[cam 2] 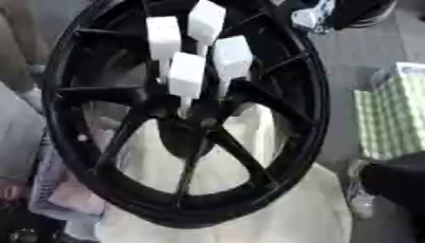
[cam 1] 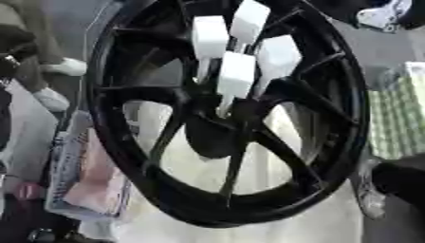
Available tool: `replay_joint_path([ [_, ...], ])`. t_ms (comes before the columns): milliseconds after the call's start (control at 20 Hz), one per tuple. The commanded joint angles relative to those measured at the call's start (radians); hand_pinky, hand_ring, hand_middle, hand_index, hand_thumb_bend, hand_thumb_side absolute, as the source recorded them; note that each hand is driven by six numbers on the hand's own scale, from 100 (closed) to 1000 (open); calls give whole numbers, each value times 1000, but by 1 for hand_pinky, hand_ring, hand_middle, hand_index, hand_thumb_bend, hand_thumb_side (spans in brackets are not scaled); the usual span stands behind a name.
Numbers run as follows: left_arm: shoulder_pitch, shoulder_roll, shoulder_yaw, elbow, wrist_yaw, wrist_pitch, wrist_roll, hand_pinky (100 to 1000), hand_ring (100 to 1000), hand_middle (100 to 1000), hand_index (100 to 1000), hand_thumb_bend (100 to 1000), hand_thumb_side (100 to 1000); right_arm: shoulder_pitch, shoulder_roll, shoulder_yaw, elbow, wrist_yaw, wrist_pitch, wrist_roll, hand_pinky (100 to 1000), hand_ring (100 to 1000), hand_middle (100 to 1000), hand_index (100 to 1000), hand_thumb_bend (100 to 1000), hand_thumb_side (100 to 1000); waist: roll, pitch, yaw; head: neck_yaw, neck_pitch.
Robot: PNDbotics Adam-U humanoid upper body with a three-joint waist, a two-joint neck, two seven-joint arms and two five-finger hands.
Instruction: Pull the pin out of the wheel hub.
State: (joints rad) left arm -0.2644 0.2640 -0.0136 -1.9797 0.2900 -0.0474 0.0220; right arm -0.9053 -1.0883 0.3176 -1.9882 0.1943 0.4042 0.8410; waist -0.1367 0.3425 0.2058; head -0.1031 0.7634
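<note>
A large black spoked wheel (cam 1: 149, 156) stands tilted and fills most of both views. Its dark hub (cam 1: 214, 135) lies at the middle. Several white pins with blocky heads stick out of the hub area just above the centre. The nearest pin (cam 1: 235, 76) runs down on a thin shaft to the hub. Others stand beside it, such as a pin (cam 1: 209, 37) at the left and a pin (cam 2: 232, 57) at the right. No robot hand touches the wheel or any pin, and I make out no fingers in either view.
A cream cloth (cam 2: 274, 209) lies under the wheel. At the right is a green checked cloth (cam 1: 397, 118). A pile of pink and pale fabric (cam 1: 87, 182) sits at the lower left. A dark shape (cam 1: 402, 178) shows at the lower right edge.
</note>
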Motion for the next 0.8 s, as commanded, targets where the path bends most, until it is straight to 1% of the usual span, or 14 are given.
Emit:
replay_joint_path([
  [50,-7,3,5,-20,2,-1,-6,806,741,628,811,100,731,-12,-36,-19,-12,-5,69,66,819,897,862,914,158,280,9,-25,0,2,-2],
  [250,-7,3,5,-20,2,-1,-6,806,741,628,811,100,731,-11,-36,-22,-12,-5,68,66,819,897,862,914,158,280,9,-25,0,2,-1],
  [300,-8,3,4,-20,2,-1,-6,807,742,628,811,100,730,-12,-36,-22,-12,-6,67,66,824,904,867,913,191,225,9,-25,1,2,-1],
  [400,-8,2,4,-20,3,0,-8,807,742,628,811,100,730,-12,-35,-21,-12,-14,63,66,826,906,870,913,191,223,9,-26,2,1,0],
  [550,-10,0,2,-20,4,2,-10,807,742,626,810,100,730,-8,-36,-3,-12,-37,58,66,829,914,875,910,169,255,9,-25,4,-2,-1],
  [700,-10,0,1,-20,5,2,-11,807,742,626,810,100,730,-9,-36,6,-12,-50,60,66,829,914,875,910,169,255,9,-25,5,-3,-1],
  [800,-12,0,0,-20,6,2,-13,807,743,625,808,100,729,-6,-34,19,-12,-59,61,66,818,907,870,908,134,304,8,-25,10,-8,-3],
])
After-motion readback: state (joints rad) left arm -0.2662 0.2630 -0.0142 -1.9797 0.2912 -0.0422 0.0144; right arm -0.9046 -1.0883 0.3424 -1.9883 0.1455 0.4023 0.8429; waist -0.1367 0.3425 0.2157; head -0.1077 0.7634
